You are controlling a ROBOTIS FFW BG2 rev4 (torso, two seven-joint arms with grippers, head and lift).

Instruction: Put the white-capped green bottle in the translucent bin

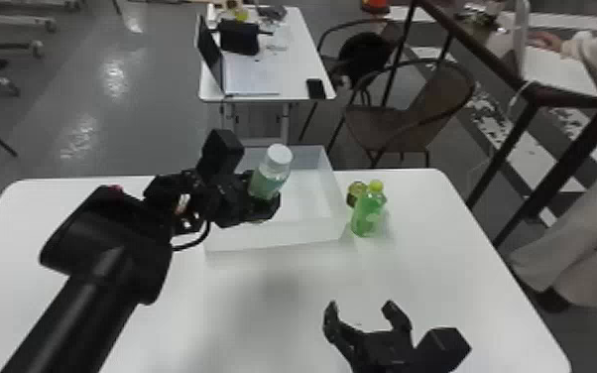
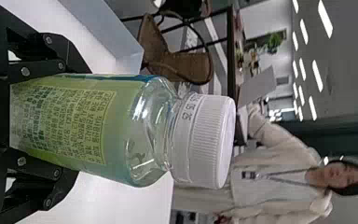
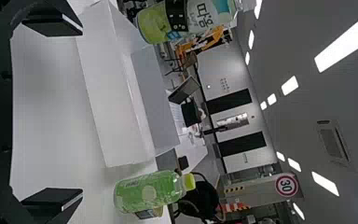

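Note:
The left gripper (image 1: 258, 203) holds the white-capped green bottle (image 1: 267, 179) upright, cap up, over the left part of the translucent bin (image 1: 307, 198). In the left wrist view the left gripper (image 2: 51, 123) is shut around the lower part of the bottle (image 2: 116, 128). The right wrist view shows the held bottle (image 3: 184, 19) above the bin (image 3: 114, 93). Low in the head view, the right gripper (image 1: 362, 312) is parked over the table's near part, its fingers apart. In its own view the right gripper (image 3: 51, 112) stands open with nothing between its fingers.
A green bottle with a yellow-green cap (image 1: 368, 211) stands right of the bin, with another small container (image 1: 355, 193) just behind it. The white table (image 1: 263, 307) carries these. Beyond it are a second table (image 1: 292, 84) with a laptop and a brown chair (image 1: 406, 121).

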